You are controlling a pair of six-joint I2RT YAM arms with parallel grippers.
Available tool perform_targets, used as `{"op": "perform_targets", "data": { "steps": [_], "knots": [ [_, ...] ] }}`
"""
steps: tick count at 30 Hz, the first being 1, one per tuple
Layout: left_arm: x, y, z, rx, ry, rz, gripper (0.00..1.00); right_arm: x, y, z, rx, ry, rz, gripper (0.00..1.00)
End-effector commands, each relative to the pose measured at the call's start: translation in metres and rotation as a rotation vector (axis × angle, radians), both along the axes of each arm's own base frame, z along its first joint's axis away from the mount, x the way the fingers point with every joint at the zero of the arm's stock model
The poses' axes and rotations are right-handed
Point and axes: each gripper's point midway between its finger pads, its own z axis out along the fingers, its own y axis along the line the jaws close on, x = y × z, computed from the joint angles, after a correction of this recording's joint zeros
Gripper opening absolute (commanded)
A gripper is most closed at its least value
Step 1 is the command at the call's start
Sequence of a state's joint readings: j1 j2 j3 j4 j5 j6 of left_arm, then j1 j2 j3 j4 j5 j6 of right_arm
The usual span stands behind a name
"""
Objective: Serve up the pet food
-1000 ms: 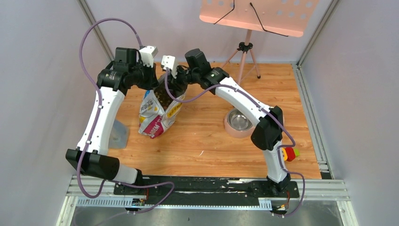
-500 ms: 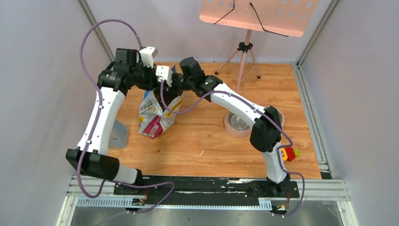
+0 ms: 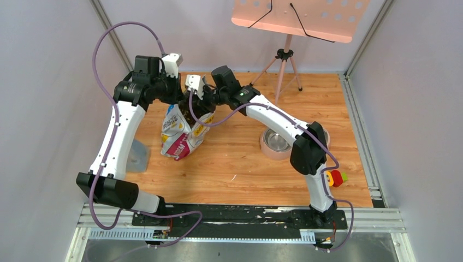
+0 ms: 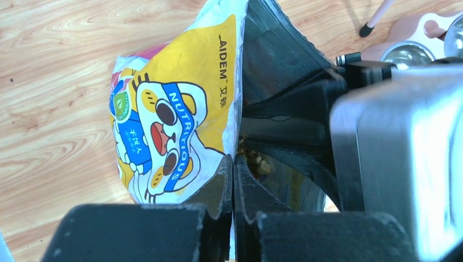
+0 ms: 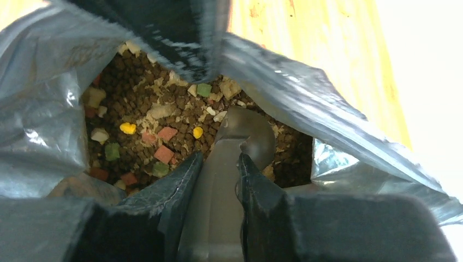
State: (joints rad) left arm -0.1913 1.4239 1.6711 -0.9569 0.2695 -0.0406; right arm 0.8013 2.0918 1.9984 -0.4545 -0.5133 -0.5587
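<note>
The printed white, yellow and magenta bag stands open at the back left of the wooden table. My left gripper is shut on the bag's rim and holds it up. The pet food, brown kibble with some coloured bits, fills the bag's inside. My right gripper is shut on the handle of the clear plastic scoop, whose bowl lies down in the kibble. In the top view the right gripper is at the bag's mouth, close to the left one.
A steel bowl in a pink holder sits right of centre. A clear container stands at the left behind the left arm. A tripod stand is at the back. A red and yellow toy lies near the right arm's base.
My right gripper has moved down a little at the bag's mouth. The left gripper and the bag have stayed put.
</note>
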Motion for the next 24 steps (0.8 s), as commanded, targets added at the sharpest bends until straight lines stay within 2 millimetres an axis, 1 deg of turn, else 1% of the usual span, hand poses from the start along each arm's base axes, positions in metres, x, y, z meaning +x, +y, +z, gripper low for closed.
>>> {"op": "perform_targets", "data": {
  "steps": [1, 3, 6, 8, 11, 12, 15, 19, 22, 24],
  "knots": [
    [0.015, -0.010, 0.039, -0.053, -0.139, -0.016, 0.00, -0.070, -0.003, -0.049, -0.106, 0.565, -0.010, 0.00],
    [0.015, -0.009, 0.037, -0.043, -0.133, -0.021, 0.00, -0.061, 0.004, -0.032, -0.049, 0.626, -0.053, 0.00],
    [0.012, -0.009, 0.034, -0.032, -0.125, -0.032, 0.00, -0.035, 0.010, -0.003, 0.049, 0.692, -0.159, 0.00],
    [0.011, -0.008, 0.031, -0.026, -0.119, -0.035, 0.00, -0.025, 0.012, 0.009, 0.094, 0.753, -0.195, 0.00],
    [0.010, -0.007, 0.028, -0.016, -0.114, -0.036, 0.00, -0.022, 0.012, 0.016, 0.127, 0.861, -0.224, 0.00],
    [0.010, -0.006, 0.028, -0.011, -0.113, -0.034, 0.00, -0.026, 0.011, 0.018, 0.132, 0.903, -0.220, 0.00],
    [0.012, -0.004, 0.027, 0.000, -0.118, -0.033, 0.00, -0.031, 0.006, 0.023, 0.140, 0.948, -0.189, 0.00],
    [0.014, -0.004, 0.024, 0.003, -0.116, -0.031, 0.00, -0.014, -0.002, 0.031, 0.193, 1.044, -0.190, 0.00],
    [0.016, -0.005, 0.019, 0.006, -0.103, -0.035, 0.00, 0.004, -0.011, 0.045, 0.260, 1.119, -0.214, 0.00],
    [0.018, -0.005, 0.016, 0.009, -0.097, -0.034, 0.00, 0.014, -0.016, 0.056, 0.300, 1.133, -0.240, 0.00]
  ]
}}
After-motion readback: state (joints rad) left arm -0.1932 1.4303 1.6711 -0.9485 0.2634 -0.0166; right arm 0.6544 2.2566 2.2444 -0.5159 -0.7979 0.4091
